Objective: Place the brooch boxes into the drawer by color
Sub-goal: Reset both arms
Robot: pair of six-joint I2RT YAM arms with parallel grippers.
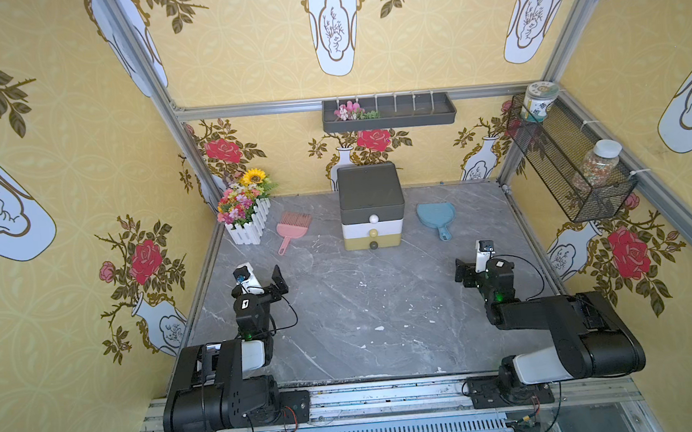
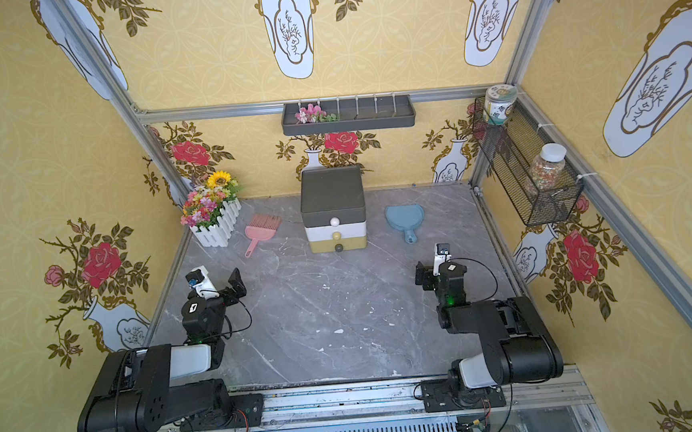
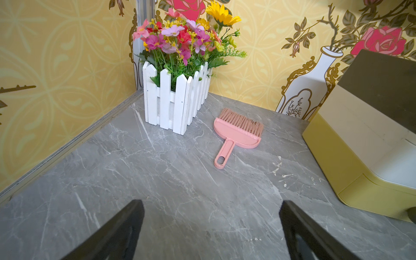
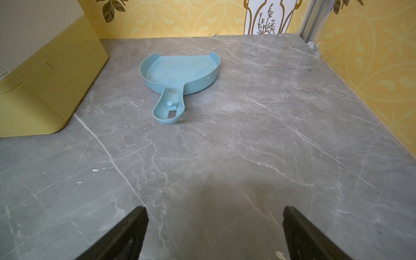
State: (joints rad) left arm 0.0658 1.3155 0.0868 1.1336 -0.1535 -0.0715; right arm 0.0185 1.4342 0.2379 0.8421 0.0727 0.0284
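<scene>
Smooth plastic drawer [image 1: 371, 207]; marble-look table [image 1: 363, 307].

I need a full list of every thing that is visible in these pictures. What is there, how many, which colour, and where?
drawer: one, dark grey, white and olive-yellow tiers, all shut, back middle of the table.
brush: one, pink, left of the drawer.
dustpan: one, light blue, right of the drawer.
flower box: one, white, mixed flowers, back left corner.
wall tray: one, dark grey, back wall, pink flowers inside.
basket: one, black wire, right wall.
labelled jar, clear jar: one each, in the basket.
brooch boxes: none in view.
left end effector: one, black, open, empty.
right end effector: one, black, open, empty.
</scene>
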